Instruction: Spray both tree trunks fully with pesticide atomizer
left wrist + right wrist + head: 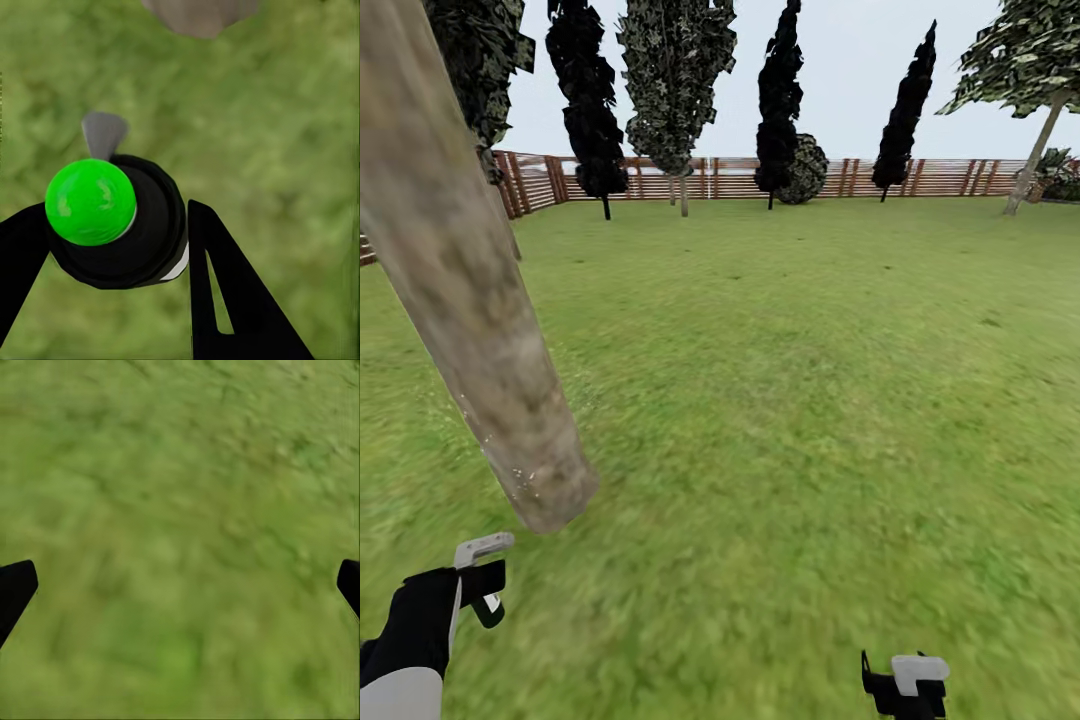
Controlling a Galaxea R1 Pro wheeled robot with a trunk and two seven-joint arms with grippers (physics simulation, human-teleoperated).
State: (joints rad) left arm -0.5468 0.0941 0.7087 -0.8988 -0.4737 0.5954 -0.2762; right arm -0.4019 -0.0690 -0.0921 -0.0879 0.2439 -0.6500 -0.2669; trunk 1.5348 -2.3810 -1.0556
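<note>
A thick mottled grey-beige tree trunk [470, 300] slants across the left of the head view and meets the grass floor [780, 400] just ahead of my left arm. A few pale specks show near its foot. My left gripper [485, 590] is shut on the pesticide atomizer [112, 217], which has a black body, a bright green cap and a grey nozzle [103, 133] pointing toward the trunk's base [201, 15]. A second tree [1040, 140] with a leaning grey trunk stands far right by the fence. My right gripper [905, 685] hangs open over bare grass [180, 510].
A brown slatted fence [710, 178] closes the lawn at the back. Dark narrow conifers [778, 100] and a round shrub [807, 170] stand along it. Open lawn stretches ahead and to the right.
</note>
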